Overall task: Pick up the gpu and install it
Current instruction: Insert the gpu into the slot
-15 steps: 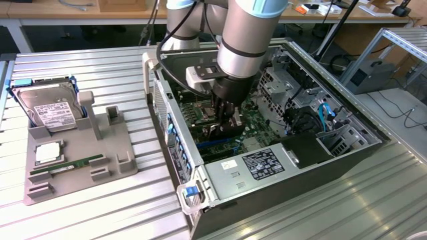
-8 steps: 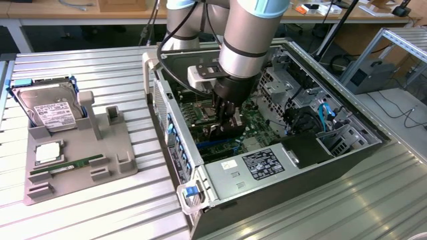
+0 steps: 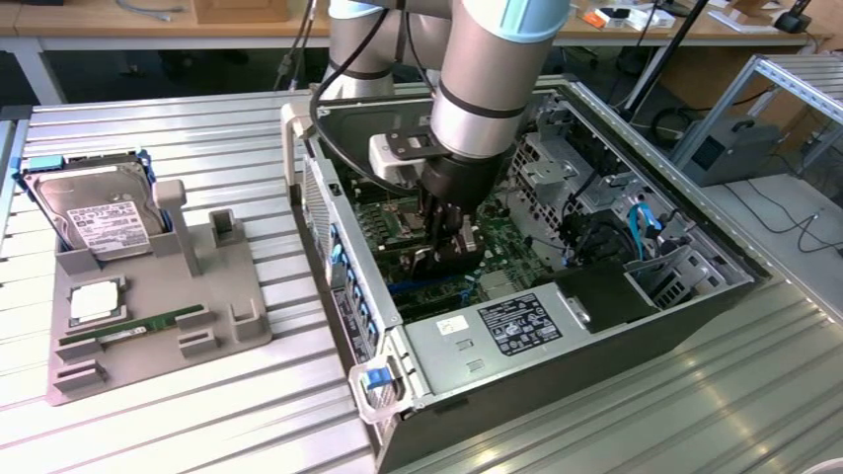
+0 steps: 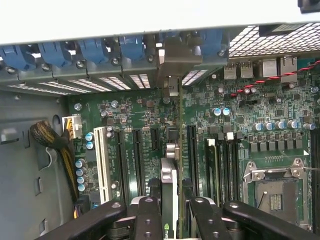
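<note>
The installing step is in hand. The gripper (image 3: pixel 448 240) is seen lowered into the open computer case (image 3: pixel 685 296), which lies on its side on the counter (image 3: pixel 158 415). In the wrist view the fingers (image 4: pixel 148 220) are closed narrowly on the gpu (image 4: pixel 170 175), which is held edge-on, its thin body running up toward the metal bracket (image 4: pixel 174 57) at the rear wall of the case. The card is placed over the motherboard (image 4: pixel 235 115), between the long dark slots beside the white slot (image 4: pixel 103 162); whether its edge is already seated in a slot cannot be told. By judgement, a straight, even press into the slot is called for, with the bracket kept lined up with its opening. On the grey tray (image 3: pixel 224 326) at the exterior view's left, a hard drive (image 3: pixel 99 212) and a green memory stick (image 3: pixel 132 329) are left.
</note>
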You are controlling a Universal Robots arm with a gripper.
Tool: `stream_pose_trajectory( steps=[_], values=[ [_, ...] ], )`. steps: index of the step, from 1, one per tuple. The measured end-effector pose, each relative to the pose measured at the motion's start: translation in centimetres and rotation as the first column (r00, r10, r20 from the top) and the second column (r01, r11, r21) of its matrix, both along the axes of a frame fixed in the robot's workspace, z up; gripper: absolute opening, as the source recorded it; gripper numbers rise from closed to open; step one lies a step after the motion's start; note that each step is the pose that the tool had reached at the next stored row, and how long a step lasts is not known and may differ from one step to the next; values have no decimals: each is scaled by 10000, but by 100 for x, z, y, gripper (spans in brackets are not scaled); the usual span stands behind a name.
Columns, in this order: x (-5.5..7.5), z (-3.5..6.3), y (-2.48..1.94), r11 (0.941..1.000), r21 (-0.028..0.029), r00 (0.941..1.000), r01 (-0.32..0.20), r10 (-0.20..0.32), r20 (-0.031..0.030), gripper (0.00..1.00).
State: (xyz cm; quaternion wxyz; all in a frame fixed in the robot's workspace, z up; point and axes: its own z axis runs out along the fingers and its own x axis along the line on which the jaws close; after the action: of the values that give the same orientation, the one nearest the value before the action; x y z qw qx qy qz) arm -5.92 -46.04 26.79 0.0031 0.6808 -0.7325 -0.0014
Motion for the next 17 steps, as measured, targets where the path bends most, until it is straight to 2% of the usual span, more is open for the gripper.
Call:
stream_pose_trajectory(
  steps=[17],
  values=[
    [-35, -21, 0, 10000, 0, 10000, -48, 48, 0, 27]
  ],
)
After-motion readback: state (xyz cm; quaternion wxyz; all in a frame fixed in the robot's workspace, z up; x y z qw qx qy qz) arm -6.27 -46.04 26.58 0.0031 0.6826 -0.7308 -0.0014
